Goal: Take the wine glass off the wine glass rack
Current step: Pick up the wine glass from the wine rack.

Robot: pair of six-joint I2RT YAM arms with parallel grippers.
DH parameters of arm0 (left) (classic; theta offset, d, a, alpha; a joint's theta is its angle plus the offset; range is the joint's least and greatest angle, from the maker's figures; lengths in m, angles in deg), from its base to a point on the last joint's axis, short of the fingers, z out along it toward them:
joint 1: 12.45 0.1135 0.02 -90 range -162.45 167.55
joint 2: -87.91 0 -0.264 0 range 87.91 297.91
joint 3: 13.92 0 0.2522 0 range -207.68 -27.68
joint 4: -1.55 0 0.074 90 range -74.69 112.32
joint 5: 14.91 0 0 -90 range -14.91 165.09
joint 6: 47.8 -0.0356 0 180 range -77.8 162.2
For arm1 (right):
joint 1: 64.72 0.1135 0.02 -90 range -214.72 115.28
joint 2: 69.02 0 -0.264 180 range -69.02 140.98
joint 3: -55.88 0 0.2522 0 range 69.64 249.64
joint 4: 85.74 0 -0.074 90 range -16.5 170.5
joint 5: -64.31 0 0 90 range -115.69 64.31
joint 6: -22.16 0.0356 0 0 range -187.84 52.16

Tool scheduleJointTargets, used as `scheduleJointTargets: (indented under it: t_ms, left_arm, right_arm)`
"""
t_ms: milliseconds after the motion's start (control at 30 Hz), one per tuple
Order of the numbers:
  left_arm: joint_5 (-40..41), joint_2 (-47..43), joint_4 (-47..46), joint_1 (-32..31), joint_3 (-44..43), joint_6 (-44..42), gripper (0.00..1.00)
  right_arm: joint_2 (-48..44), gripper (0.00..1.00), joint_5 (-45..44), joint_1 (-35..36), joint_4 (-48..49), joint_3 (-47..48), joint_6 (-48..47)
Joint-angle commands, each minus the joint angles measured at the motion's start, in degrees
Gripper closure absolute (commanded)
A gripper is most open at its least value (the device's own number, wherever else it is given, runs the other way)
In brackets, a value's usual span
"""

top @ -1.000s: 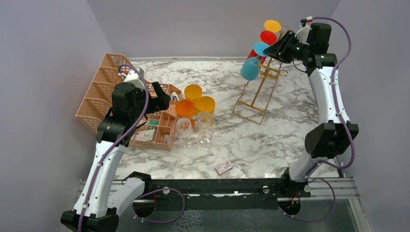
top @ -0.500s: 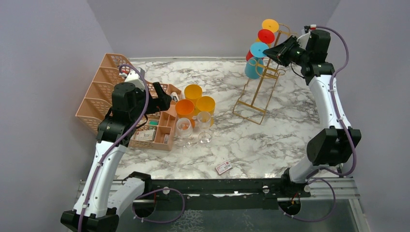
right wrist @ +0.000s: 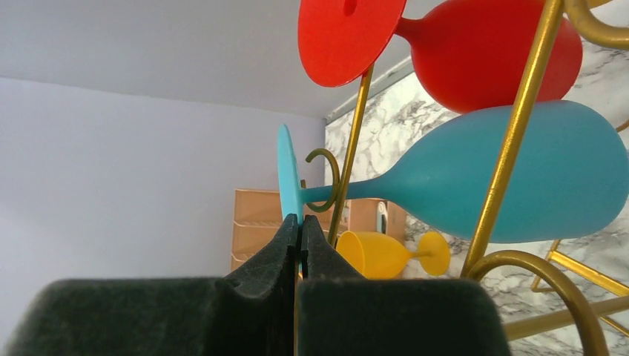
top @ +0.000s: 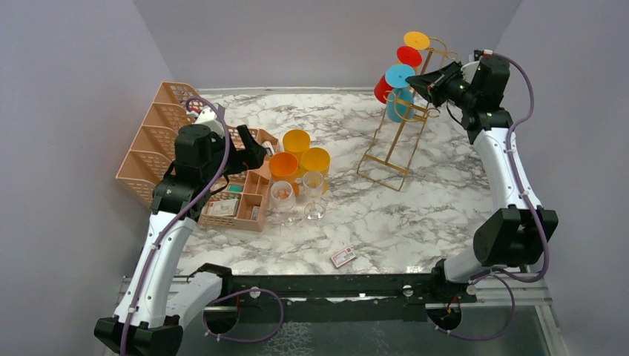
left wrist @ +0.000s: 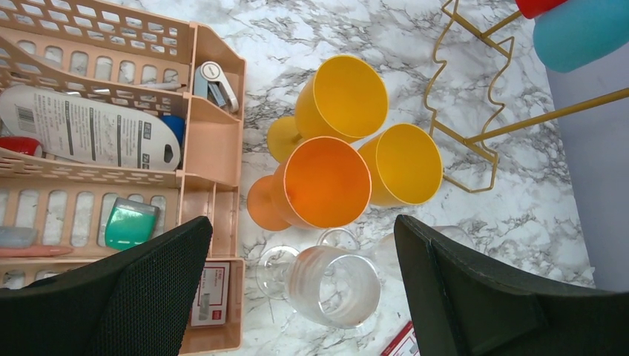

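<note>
**Q:** Where is the teal wine glass (right wrist: pixel 519 178)?
**A:** Its stem is hung in a hook of the gold wine glass rack (top: pixel 393 144), beside a red glass (right wrist: pixel 489 52), at the worktop's (top: pixel 415 215) far right.
**Q:** And the end effectors?
**A:** The right end effector (right wrist: pixel 299 222) is clenched on the rim of the glass's foot. The left end effector (left wrist: pixel 300 222) is released wide above an orange goblet (left wrist: pixel 323 182).

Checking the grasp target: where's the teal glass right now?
Top view, far right: the teal glass hangs on the gold rack, just below the red glass. The right gripper is pinching the rim of its foot.
</note>
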Motion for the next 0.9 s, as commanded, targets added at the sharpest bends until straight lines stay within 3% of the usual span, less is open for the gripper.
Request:
scheduleJointTargets:
  t_ms: [0, 267, 867]
  left_arm:
    - [-1.84, -0.12, -1.84, 0.17, 0.25, 0.86, 0.01]
    - [-1.74, -0.21, -1.81, 0.17, 0.33, 1.64, 0.01]
    - [-5.11, -0.03, -1.92, 0.17, -1.2, 1.95, 0.01]
  right_arm:
    - [-3.55, 0.99, -1.27, 0.17, 6.26, -3.75, 7.9]
    - [-6.35, 0.99, -2.89, 0.17, 10.44, -6.22, 13.95]
    - [-4.22, 0.99, -1.59, 0.17, 8.19, -3.14, 14.49]
